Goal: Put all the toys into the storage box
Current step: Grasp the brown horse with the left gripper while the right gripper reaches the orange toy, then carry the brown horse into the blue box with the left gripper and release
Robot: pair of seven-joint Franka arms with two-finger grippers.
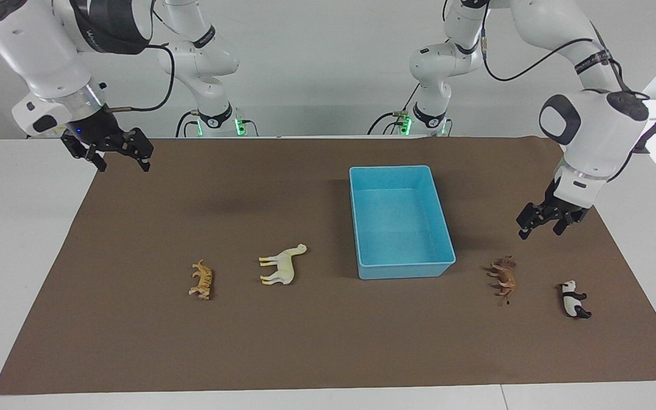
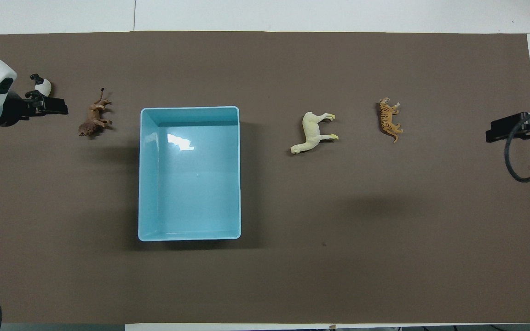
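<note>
At the left of the facing view the right pincer (image 1: 116,152) is seen raised over the edge of the tabletop (image 1: 316,353) at the right arm's end, its fingers spread apart and nothing held; that arm appears to be moving. Next along, the orange tiger (image 1: 201,280) is found lying on its side, and beside it, toward the box, the cream long-necked animal (image 1: 282,265) is also laid flat. The light-blue storage box (image 1: 402,267) is set near the middle of the tabletop and nothing is seen inside it, so the task is judged to be at its start. Toward the left arm's end the brown lion (image 1: 504,278) is laid on its side, and the panda (image 1: 574,300) lies beside it, closer to the tabletop's end. The left pincer (image 1: 541,223) is held low in the air, its fingers parted and empty, over the tabletop between those two figurines and on the robots' side of them. The left arm is much the nearer to both, and the brown animal is judged the likelier target. Its long axis runs roughly toward and away from the robots, so a grasp across its narrow body is thought to be called for.
</note>
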